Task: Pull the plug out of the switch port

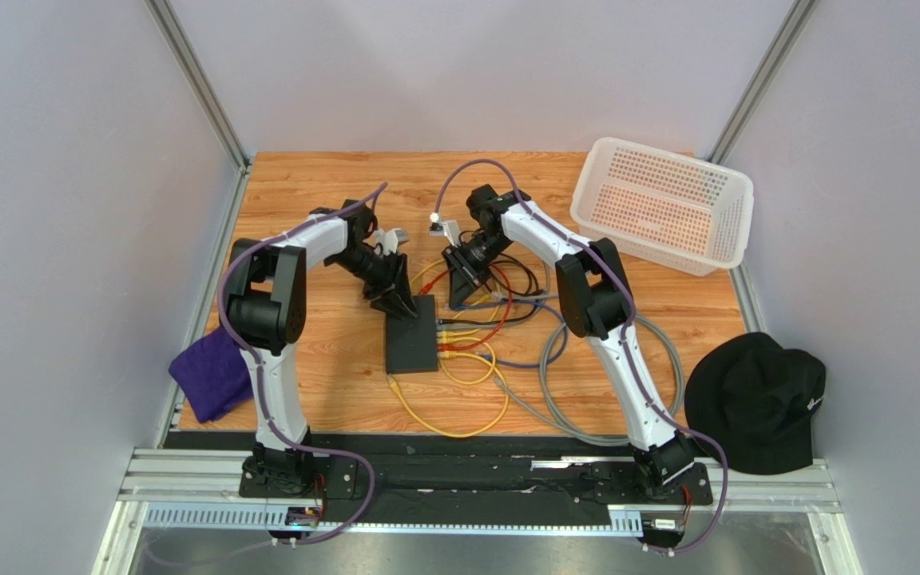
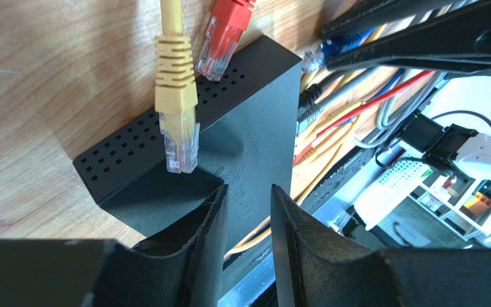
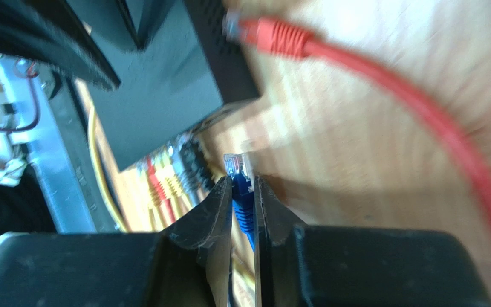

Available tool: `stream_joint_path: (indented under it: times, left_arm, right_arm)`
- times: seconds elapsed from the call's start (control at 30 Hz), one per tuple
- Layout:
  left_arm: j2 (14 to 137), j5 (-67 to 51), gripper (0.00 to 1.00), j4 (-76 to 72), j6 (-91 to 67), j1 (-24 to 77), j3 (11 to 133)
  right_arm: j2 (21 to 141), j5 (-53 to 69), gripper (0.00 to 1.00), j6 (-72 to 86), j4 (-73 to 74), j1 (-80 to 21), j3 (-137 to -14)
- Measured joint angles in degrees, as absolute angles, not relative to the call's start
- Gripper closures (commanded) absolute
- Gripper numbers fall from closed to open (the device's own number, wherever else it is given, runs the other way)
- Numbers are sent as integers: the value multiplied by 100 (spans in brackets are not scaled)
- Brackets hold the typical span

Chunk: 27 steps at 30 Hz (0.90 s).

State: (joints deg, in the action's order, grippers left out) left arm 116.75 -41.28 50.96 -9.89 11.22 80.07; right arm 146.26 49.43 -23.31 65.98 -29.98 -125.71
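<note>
We see a cell closed by 3 plain pale grey panels: the back wall (image 1: 477, 72), the left wall (image 1: 57, 240) and the right wall (image 1: 873, 180). They meet at 2 metal uprights, the left post (image 1: 199, 84) and the right post (image 1: 762, 78). A light-grained wooden table (image 1: 309, 192) fills the base, with an aluminium rail (image 1: 189, 482) along its near edge. The light is soft and even.

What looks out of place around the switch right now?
Two loose ends, a yellow plug and a red plug, lie at the vented side of the switch, in no socket. The right gripper holds a blue plug clear of the sockets.
</note>
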Motion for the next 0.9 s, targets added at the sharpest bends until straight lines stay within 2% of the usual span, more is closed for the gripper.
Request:
stream_joint_path:
  times: [0.03,0.07,0.17,0.27,0.37,0.6,0.73,0.9]
  left_arm:
    - [11692,-4123,60,5111,-982,1122,8034]
    - [11710,-4117,60,5129,-974,1122,8060]
    - [11749,-4086,59,5168,-961,1125,8147]
    - [11749,-4003,58,5201,-908,1125,8213]
    - [11749,-3898,58,5242,-825,1125,8300]
    - [11751,-3553,55,5345,-585,1125,8576]
    - [11751,-3457,53,5339,-499,1122,8680]
    - [11758,-3446,53,5376,-458,1125,8683]
  right_arm:
    - [14615,4919,74,-2272,6495,-2998,-12575]
    - [14591,4866,61,-2193,6346,-2998,-12580]
    - [14427,4681,49,-1944,6034,-2998,-12562]
    - [13872,4458,44,-1859,5774,-2989,-12147]
    - [12790,4261,40,-1822,5516,-2941,-11183]
    - [10602,3194,41,-1859,4971,-2676,-9546]
    - [10047,2084,42,-2038,4665,-2604,-8394]
    - [10132,582,44,-2191,4456,-2622,-7231]
